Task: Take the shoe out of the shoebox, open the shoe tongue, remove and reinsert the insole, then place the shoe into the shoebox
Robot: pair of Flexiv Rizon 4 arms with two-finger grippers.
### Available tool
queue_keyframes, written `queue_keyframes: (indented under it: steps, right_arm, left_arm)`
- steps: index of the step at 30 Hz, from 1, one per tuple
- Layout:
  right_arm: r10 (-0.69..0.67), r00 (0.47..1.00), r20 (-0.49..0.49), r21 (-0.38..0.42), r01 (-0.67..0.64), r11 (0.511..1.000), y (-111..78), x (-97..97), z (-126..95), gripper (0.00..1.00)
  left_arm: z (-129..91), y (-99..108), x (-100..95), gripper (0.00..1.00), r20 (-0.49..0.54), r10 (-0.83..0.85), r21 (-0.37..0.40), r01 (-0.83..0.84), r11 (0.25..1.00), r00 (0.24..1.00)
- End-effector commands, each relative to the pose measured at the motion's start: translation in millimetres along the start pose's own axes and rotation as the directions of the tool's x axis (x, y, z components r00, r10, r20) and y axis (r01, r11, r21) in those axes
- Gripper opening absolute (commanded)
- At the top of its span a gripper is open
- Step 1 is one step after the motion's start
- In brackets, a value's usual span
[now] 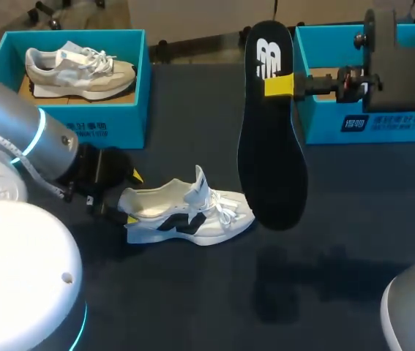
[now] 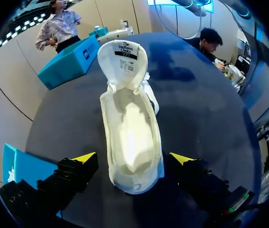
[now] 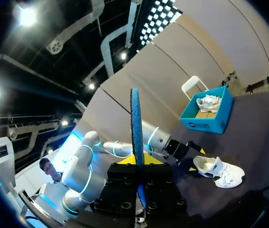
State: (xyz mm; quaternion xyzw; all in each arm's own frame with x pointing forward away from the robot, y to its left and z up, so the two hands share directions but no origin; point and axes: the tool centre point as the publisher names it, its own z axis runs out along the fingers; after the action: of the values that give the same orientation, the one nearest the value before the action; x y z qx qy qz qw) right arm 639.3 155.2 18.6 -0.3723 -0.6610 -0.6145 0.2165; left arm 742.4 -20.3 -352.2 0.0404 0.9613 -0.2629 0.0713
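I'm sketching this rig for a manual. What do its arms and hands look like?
The left arm and right arm are rounded silver-grey links with glowing cyan rings; a pale braided cable runs along the left one. The left hand and right hand are blocky and black, each with two fingers ending in bright yellow tips.

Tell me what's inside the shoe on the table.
The shoe shows only bare pale lining; the insole is out, held by the right tool. Its toe end is hidden behind the tongue.
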Motion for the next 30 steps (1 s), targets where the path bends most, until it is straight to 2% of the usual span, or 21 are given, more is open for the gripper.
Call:
queue_keyframes:
  steps: [1, 9, 21, 30]
  right_arm:
    - [0.002, 1.000, 0.002, 0.002, -0.002, 1.000, 1.6, -0.7, 4, 0.00]
    - [0.002, 1.000, 0.002, 0.002, -0.002, 1.000, 1.6, -0.7, 4, 0.00]
    - [0.002, 1.000, 0.002, 0.002, -0.002, 1.000, 1.6, -0.7, 4, 0.00]
    - [0.002, 1.000, 0.002, 0.002, -0.002, 1.000, 1.6, -0.7, 4, 0.00]
  left_arm:
    - [-1, -9, -4.3, 1.00, -0.006, -0.002, -0.181, 0.001, 0.983, 1.000]
    - [-4, -18, -5.2, 1.00, 0.026, 0.033, -0.291, -0.024, 0.956, 0.999]
    - [-9, -19, -6.8, 1.00, 0.017, -0.042, -0.327, 0.045, 0.944, 0.999]
    - [-8, -19, -7.0, 1.00, 0.016, -0.037, -0.326, 0.040, 0.944, 0.999]
